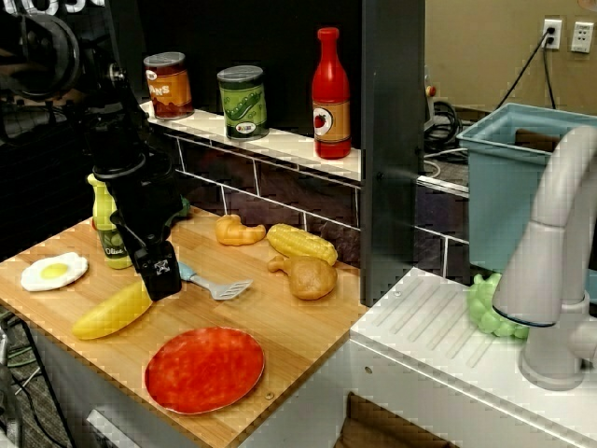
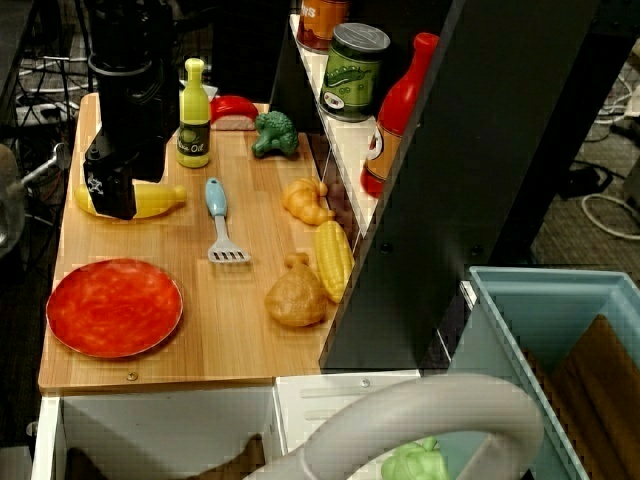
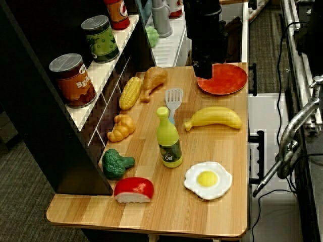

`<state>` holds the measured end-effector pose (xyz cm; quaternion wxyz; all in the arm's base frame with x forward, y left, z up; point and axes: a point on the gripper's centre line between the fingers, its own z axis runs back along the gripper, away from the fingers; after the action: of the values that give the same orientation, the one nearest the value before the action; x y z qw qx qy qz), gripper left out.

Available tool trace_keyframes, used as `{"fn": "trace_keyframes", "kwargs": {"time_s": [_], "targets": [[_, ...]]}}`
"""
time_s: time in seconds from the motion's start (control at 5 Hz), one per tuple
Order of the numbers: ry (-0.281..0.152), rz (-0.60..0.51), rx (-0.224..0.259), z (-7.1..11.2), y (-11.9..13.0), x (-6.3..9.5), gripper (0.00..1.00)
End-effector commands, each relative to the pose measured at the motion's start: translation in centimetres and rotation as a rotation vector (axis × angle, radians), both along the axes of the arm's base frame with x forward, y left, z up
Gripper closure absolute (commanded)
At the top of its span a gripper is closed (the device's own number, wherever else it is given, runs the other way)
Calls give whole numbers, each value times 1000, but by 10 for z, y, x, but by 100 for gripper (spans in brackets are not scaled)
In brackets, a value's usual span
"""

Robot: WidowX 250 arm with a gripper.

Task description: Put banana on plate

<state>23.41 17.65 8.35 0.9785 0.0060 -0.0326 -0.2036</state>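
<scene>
You see a wooden toy counter from three angles. The red plate (image 1: 203, 369) sits empty near the front edge. The banana (image 1: 107, 315) lies flat on the wood just beside the plate, apart from it and not yet moved.

The black gripper (image 1: 160, 273) hangs over the banana end nearer the plate. In the overhead-style view the banana shows whole, with nothing around it, so the gripper seems to be above it rather than on it. Its dark body hides the gap between its fingers, so you cannot tell whether it stands wide or narrow.

Risks, as a judgement:
- The gripper lines up with a tapered end, not the thick middle. A grip there could let the smooth plastic slip or swing down.
- If the fingers close before you descend, they would press on the banana and roll it away from the plate.
- A blue spatula (image 1: 216, 285) lies just beside the plate on the wall side, and an oil bottle (image 1: 110, 229) stands beyond the banana from the plate. A wide swing could knock either.
- The plate is close to the counter edge, so a late release could drop the banana off it.
</scene>
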Motion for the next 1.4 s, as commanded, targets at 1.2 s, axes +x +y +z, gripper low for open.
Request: {"fn": "trace_keyframes", "kwargs": {"time_s": [1.2], "targets": [[110,268,-64,3,47,8,0]]}}
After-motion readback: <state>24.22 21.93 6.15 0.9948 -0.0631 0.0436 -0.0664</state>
